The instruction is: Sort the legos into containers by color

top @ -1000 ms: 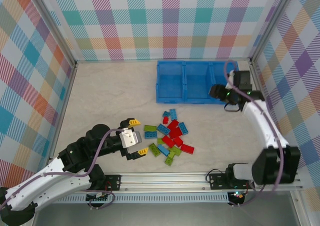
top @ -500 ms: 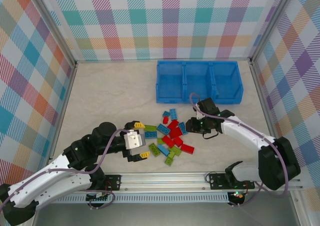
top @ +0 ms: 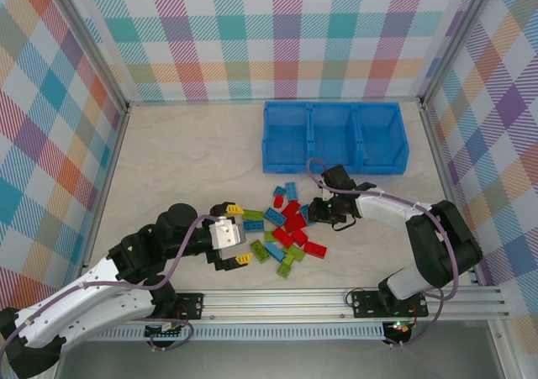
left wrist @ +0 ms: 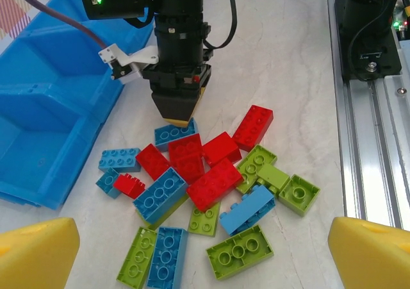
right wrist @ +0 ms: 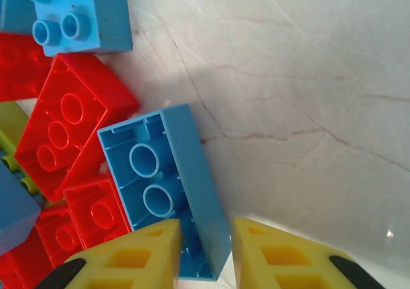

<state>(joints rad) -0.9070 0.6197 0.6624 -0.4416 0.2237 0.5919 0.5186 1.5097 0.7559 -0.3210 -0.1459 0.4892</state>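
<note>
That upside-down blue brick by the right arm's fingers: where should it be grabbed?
Across its two long side walls, coming from above. The blue brick lies hollow side up at the pile's edge, with bare table along one long wall; the right gripper already has yellow fingers on either side of that wall.

Bright, even light (soft shadows)

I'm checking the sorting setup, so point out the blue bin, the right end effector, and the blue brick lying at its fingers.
Blue bin [top: 336, 170]: top view, its front wall.
Right end effector [right wrist: 205, 254]: right wrist view, midway between its yellow fingertips.
Blue brick [right wrist: 163, 183]: right wrist view, its hollow underside.
</note>
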